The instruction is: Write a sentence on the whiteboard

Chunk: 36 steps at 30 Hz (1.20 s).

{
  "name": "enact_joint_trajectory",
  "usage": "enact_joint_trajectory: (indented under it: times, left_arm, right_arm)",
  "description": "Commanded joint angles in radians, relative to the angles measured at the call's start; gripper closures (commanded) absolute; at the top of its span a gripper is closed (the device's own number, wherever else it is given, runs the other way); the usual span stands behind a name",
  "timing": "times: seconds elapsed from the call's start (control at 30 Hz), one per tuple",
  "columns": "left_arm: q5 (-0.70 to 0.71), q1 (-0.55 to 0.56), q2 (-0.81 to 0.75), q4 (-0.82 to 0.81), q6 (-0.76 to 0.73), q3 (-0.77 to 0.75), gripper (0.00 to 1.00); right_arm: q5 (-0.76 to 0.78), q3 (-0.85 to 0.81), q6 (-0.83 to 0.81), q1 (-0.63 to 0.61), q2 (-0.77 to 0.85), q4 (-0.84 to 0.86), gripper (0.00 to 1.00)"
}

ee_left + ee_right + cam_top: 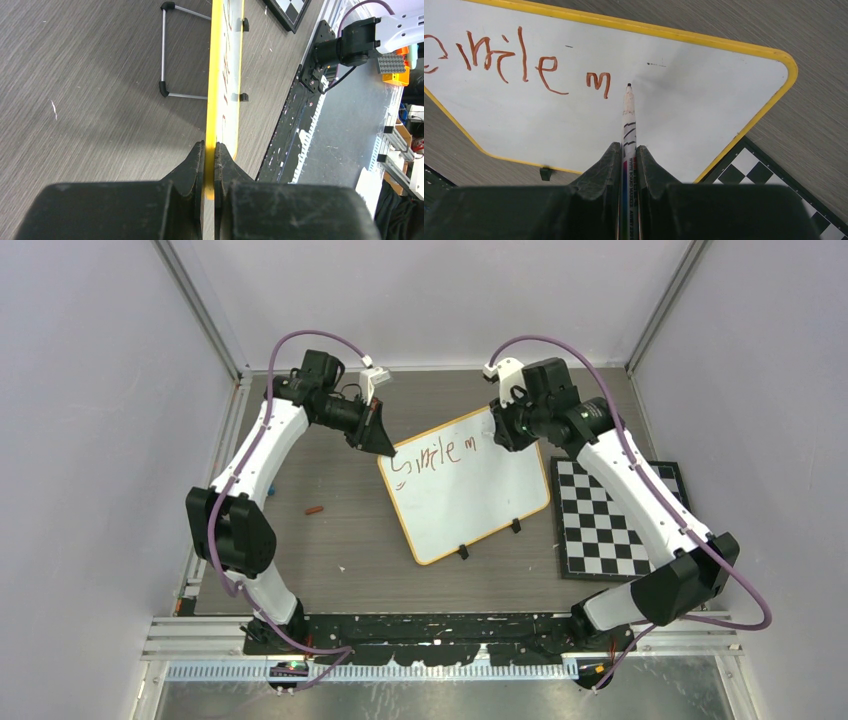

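Here one whiteboard [470,495] stands mid-table, nearer the far edge, on two black feet [463,552]. The left gripper [210,147] is pinched onto its yellow rim [214,75]. The right gripper [628,147] is closed around one marker [628,107], its tip at the board just right of the sentence [519,60], which reads "Smile m". One checkered mat [610,520] lies by the right edge, and one small red-brown piece [316,509] lies toward the left edge.

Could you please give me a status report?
Left pincer shut on edge of flat white orange-yellow-rimmed whiteboard. Right pincer shut on white marker pen, tip beside red-brown writing "Smile m". Nothing blocking.
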<state>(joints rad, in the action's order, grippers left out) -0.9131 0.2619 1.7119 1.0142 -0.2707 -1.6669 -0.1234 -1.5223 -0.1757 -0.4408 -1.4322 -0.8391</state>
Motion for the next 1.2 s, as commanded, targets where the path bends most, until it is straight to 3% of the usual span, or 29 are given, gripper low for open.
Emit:
enact_joint_trajectory:
  times: [0.0,0.63,1.17]
  left_arm:
    - [0.029,0.013,-0.027,-0.008,-0.016,0.007,1.0]
    - [0.029,0.013,-0.032,-0.006,-0.019,0.009,1.0]
    - [0.032,0.013,-0.032,-0.002,-0.025,0.012,1.0]
  right_arm:
    - [0.017,-0.035,-0.011,0.001,-0.01,0.018,1.0]
    - [-0.007,-0.096,-0.004,-0.007,-0.065,0.029,1.0]
    - [-0.002,0.008,-0.018,-0.023,-0.029,0.014,1.0]
